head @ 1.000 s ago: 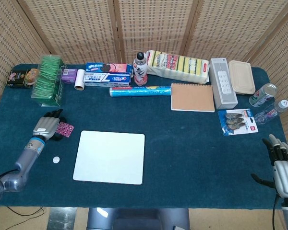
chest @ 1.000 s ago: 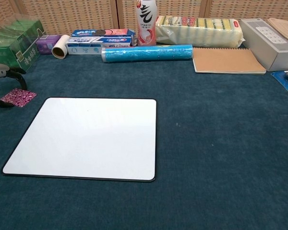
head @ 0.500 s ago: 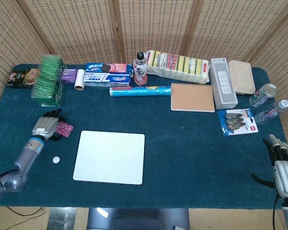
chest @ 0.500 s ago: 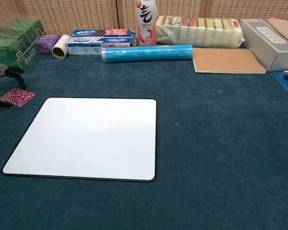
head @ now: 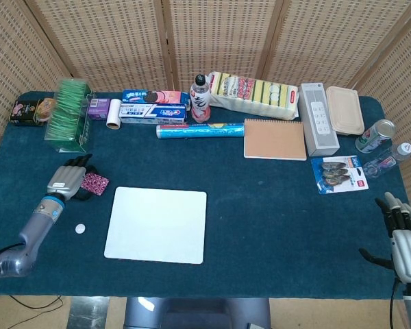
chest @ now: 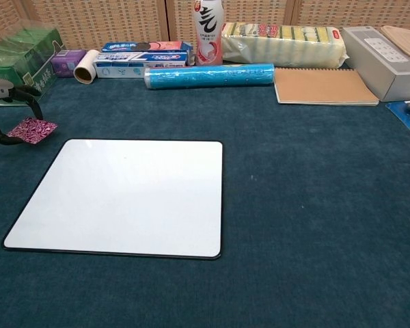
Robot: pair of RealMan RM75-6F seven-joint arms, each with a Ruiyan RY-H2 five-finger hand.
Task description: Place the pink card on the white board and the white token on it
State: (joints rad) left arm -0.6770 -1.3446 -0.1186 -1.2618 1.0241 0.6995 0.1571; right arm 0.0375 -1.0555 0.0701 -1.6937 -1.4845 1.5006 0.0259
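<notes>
The pink patterned card point(head: 95, 183) point(chest: 32, 128) is pinched at its left edge by my left hand point(head: 68, 179) point(chest: 5, 102). It sits tilted, just off the blue cloth, left of the board's far left corner. The white board point(head: 157, 224) point(chest: 123, 197) lies flat on the cloth with nothing on it. The small white token point(head: 79, 229) lies on the cloth left of the board, below my left hand; the chest view does not show it. My right hand point(head: 405, 240) is held above the table's near right edge with its fingers spread and nothing in it.
Along the back stand a green tea box point(head: 70, 114), a tape roll point(head: 114, 123), a toothpaste box point(head: 153, 114), a bottle point(head: 201, 99), a blue roll point(head: 200, 129), sponges point(head: 253, 94), a notebook point(head: 275, 139) and a grey box point(head: 318, 118). A clip pack point(head: 338, 173) and can point(head: 375, 135) lie right.
The pink card has risen off the cloth at one side and shifted a little right toward the board, with my left hand on it. The right hand has not moved.
</notes>
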